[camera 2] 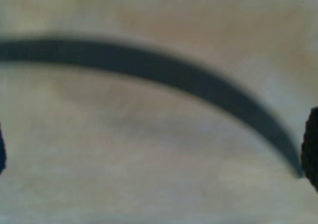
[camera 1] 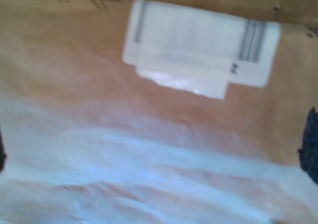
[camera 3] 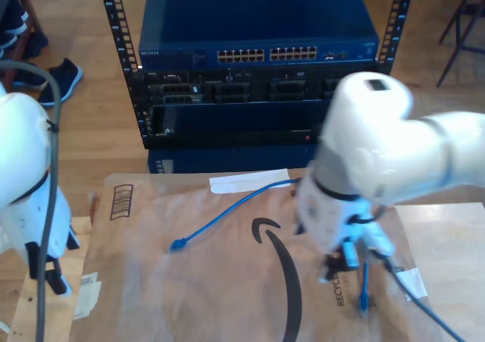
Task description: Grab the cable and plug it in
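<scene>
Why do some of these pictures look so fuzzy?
First wrist view: soft focus, the white paper label on brown cardboard is unreadable, with pale glare below. Second wrist view: a smeared dark curved band. Exterior view: the big white robot arm is blurred.

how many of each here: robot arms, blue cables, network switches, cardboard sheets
white robot arms: 2
blue Ethernet cable: 1, partly hidden behind an arm
blue network switch: 1
cardboard sheet: 1
total: 5
</scene>
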You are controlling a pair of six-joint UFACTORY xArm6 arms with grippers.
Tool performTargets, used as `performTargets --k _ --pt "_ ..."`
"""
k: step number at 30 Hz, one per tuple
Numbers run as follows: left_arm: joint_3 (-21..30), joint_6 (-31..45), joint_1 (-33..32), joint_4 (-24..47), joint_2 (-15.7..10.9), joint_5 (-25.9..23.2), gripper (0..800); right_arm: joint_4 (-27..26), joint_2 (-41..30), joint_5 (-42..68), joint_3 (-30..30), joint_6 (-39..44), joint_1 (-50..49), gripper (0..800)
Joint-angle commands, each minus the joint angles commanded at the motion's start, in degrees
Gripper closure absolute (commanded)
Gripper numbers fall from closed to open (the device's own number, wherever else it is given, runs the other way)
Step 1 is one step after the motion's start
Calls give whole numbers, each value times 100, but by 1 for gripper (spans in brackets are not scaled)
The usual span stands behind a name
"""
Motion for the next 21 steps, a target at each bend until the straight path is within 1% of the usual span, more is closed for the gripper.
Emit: performTargets --k 4,6,9,14,21 --pt "-53 -246 -114 0 0 -193 0 0 897 -79 -853 -18 220 4" --pt "-88 -264 -167 -44 9 -193 0 -9 1231 -88 -1275 -26 264 4" --pt "-79 -281 -413 -114 9 -193 0 -9 1653 -88 -1811 -26 273 7" --pt "-88 -440 -747 -123 9 -202 0 9 2119 -237 -2207 -18 325 10" --pt "-79 -448 -765 -123 9 -352 0 18 2602 -475 -2444 -9 404 51"
